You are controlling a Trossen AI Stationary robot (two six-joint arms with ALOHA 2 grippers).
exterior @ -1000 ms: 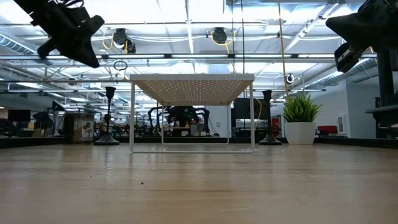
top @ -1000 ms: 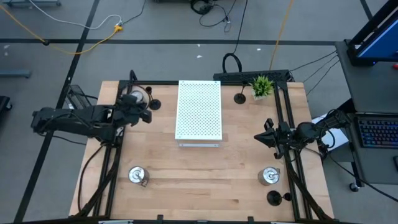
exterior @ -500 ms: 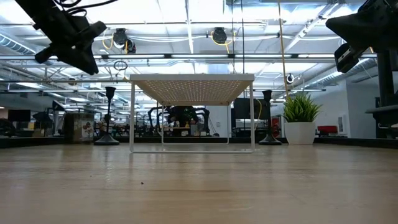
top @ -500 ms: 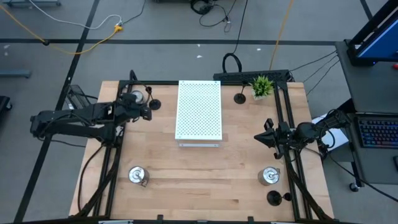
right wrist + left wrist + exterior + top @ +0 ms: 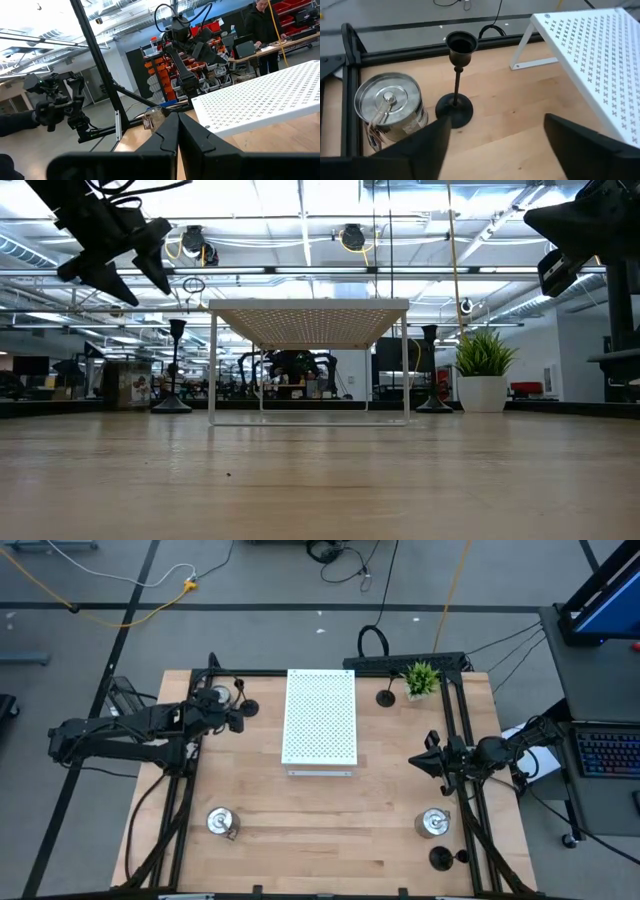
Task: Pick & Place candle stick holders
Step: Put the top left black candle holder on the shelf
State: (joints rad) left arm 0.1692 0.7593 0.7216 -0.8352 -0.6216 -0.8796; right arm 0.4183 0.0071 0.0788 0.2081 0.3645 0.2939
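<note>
here the left gripper [image 5: 492, 135], spread wide and empty, hangs above the upright black candle holder [image 5: 456, 80], just ahead between its fingers; the right gripper [image 5: 177, 135] waits, closed and empty.

The wooden table [image 5: 330, 820] carries candle stick holders [image 5: 220, 822], white board [image 5: 320, 718], plant [image 5: 421, 678].

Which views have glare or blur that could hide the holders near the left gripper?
Low view: bright ceiling lights backlight the left gripper into a silhouette; the near tabletop is soft. Left wrist view: the silver canister shows shiny highlights, the black holder is sharp, and the near jaws are blurred. High view: even light, no glare.
</note>
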